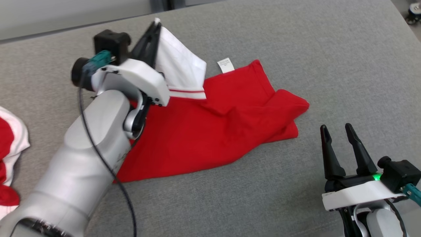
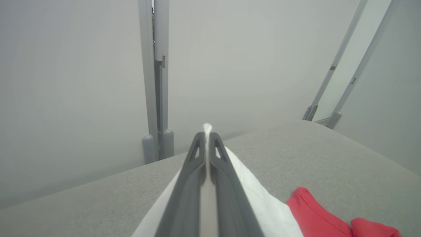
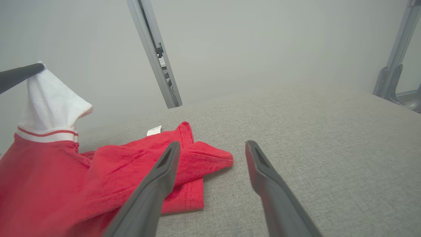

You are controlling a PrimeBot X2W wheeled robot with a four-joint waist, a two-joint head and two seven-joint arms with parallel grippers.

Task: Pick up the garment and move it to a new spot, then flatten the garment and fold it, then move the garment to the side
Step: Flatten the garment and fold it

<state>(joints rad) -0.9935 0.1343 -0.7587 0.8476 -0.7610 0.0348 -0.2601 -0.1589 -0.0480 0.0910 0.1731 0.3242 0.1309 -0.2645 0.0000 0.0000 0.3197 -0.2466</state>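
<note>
The left gripper [image 1: 155, 28] is clamping its jaws tight on the white section [image 1: 177, 65] of the red garment [image 1: 210, 131], holding that part raised. The red body is lying crumpled near the middle of the grey fabric surface [image 1: 312, 49]. A white label [image 1: 226, 65] is sticking out at the garment's far edge. The right gripper [image 1: 336, 127] is hovering near the garment's right side, fingers spread and holding nothing. A red-and-white cloth [image 1: 10, 148] is lying at the left edge.

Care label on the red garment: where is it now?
Head view, upper middle: the care label lies at the far edge of the red garment, just right of its white end held up by the left gripper.
</note>
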